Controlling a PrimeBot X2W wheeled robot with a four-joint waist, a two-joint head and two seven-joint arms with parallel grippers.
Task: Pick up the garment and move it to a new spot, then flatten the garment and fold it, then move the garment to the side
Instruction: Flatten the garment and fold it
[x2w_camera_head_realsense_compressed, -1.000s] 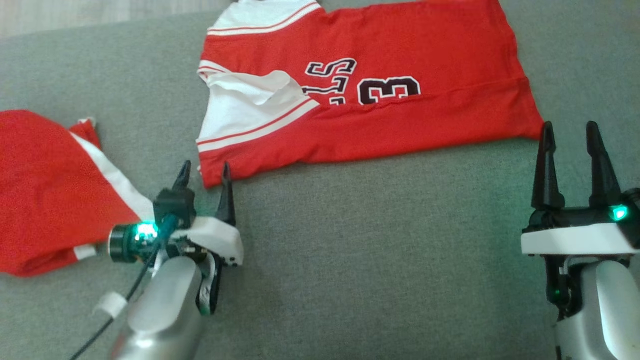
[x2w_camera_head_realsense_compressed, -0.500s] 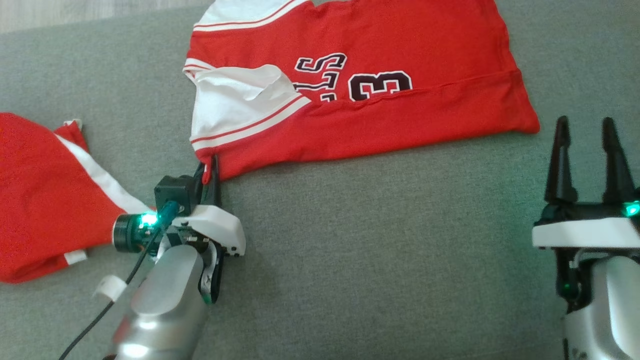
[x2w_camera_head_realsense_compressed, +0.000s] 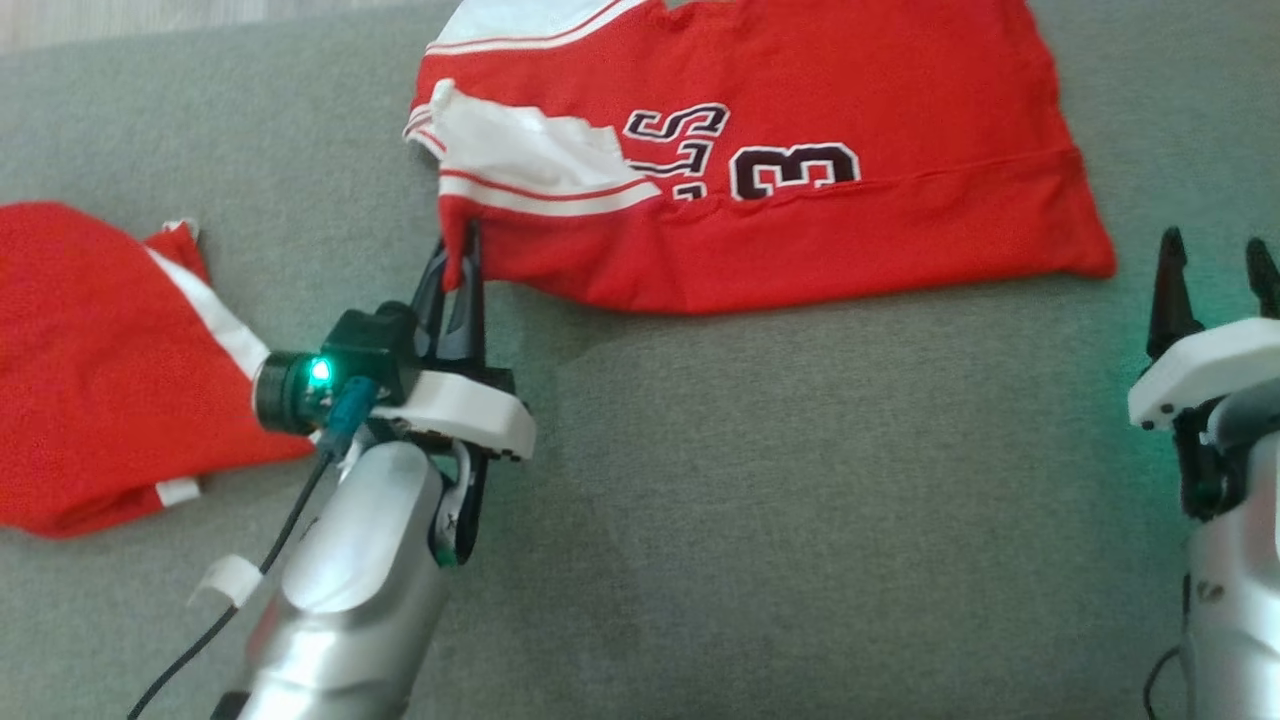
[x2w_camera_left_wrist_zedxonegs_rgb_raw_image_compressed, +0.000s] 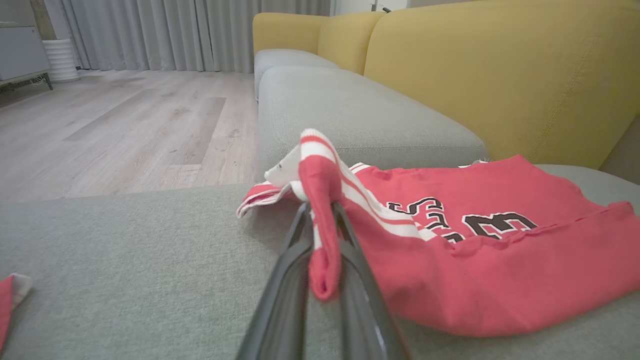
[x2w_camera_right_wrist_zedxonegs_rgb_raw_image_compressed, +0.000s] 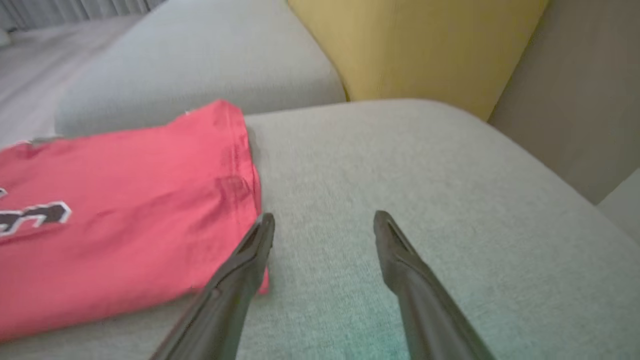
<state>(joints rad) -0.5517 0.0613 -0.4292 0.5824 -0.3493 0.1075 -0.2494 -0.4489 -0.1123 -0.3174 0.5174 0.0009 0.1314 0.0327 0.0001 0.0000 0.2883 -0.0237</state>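
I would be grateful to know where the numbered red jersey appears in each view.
Head view: numbered red jersey across the top centre, its near-left corner in the left tool.
Left wrist view: jersey centre to right, corner pinched in that tool.
Right wrist view: jersey in the left half.
Shared landmark: its black number.

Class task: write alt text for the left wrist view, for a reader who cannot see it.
The left gripper is shut on a raised corner of a red jersey lying on a grey sofa seat. Yellow back cushions and a wood floor lie behind.
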